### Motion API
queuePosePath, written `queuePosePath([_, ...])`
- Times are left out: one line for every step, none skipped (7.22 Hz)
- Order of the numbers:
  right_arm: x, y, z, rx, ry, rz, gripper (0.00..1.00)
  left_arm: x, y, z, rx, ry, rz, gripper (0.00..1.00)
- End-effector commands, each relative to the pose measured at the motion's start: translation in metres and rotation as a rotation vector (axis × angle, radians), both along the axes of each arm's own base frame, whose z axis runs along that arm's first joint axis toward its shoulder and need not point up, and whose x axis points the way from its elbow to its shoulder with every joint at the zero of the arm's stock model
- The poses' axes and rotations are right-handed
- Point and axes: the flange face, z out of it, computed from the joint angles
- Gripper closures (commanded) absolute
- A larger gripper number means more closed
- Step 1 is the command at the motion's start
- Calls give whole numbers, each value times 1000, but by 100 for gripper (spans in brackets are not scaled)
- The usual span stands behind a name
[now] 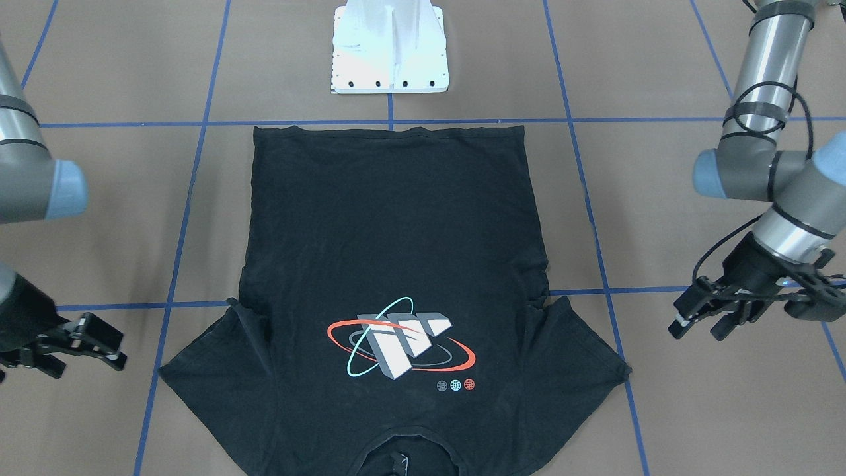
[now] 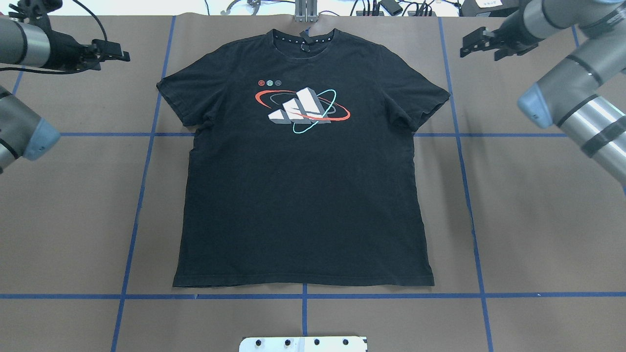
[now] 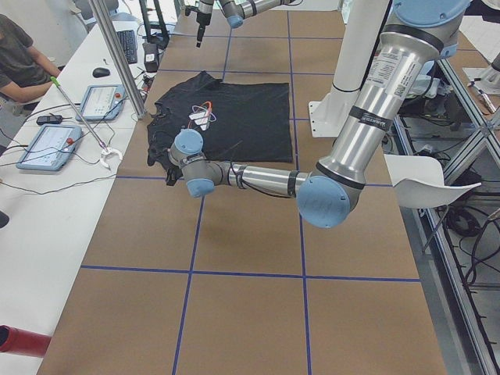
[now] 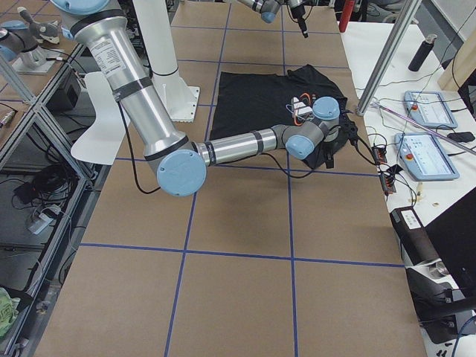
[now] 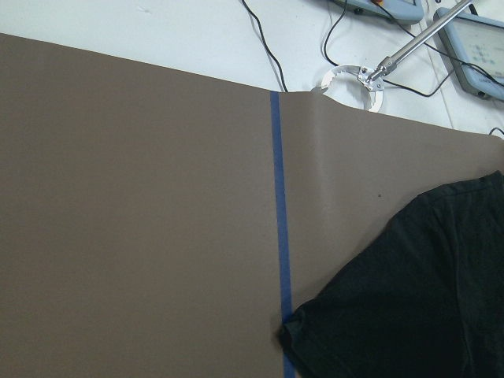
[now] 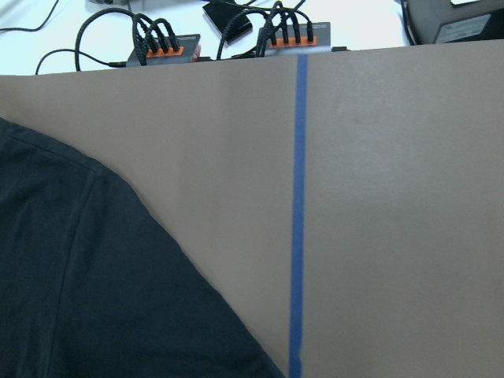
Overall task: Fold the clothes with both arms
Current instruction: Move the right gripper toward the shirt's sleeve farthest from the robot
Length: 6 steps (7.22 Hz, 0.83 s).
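Left black two-finger gripper (image 1: 697, 324) hung with its fingers spread and empty, off the outer side of the sleeve (image 2: 178, 100) on the robot's left of the black short-sleeved cotton T-shirt with the white-grey block graphic (image 2: 303, 195). The right black two-finger gripper (image 2: 479, 48) mirrored it beyond the opposite sleeve (image 2: 423, 98), also parted and holding nothing. Both were level with the shirt's collar (image 2: 304, 39), clear of the cloth and raised above it. The shirt lay flat and face up on the brown paper-covered table (image 2: 538, 220), with its collar on the far side from the white bolted pedestal base (image 2: 303, 343), its hem (image 2: 303, 281) just short of that base and both sleeves spread out. No fold had been made, so the step in hand looked like the first approach to a grasp. Doing it well would probably mean bringing the two grippers in together, at matching points on either side of the shirt. Each should come down low enough for one finger to slide under the edge and pinch both layers rather than the top one alone. The cotton looked limp, so an uneven lift could drag the body askew relative to the blue tape lines (image 2: 137, 215) beside the shirt. Small wrinkles near the armpits could bunch if either side were pulled early.
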Motion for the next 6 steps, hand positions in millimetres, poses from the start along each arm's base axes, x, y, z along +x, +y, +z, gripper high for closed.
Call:
queuePosePath([-55, 9, 21, 62, -20, 35, 3, 14, -2, -3, 9, 11, -21, 1])
queuePosePath([-68, 12, 19, 68, -17, 16, 6, 22, -3, -6, 11, 11, -14, 1])
queuePosePath([-77, 15, 31, 74, 8, -16, 10, 25, -6, -6, 8, 9, -13, 1])
queuePosePath([-78, 16, 46, 124, 60, -74, 14, 26, -7, -9, 13, 12, -13, 1])
queuePosePath([-79, 14, 58, 141, 92, -105, 17, 25, -6, -8, 12, 12, -13, 1])
queuePosePath([-83, 12, 58, 137, 96, -112, 19, 26, -7, -9, 13, 12, -13, 1])
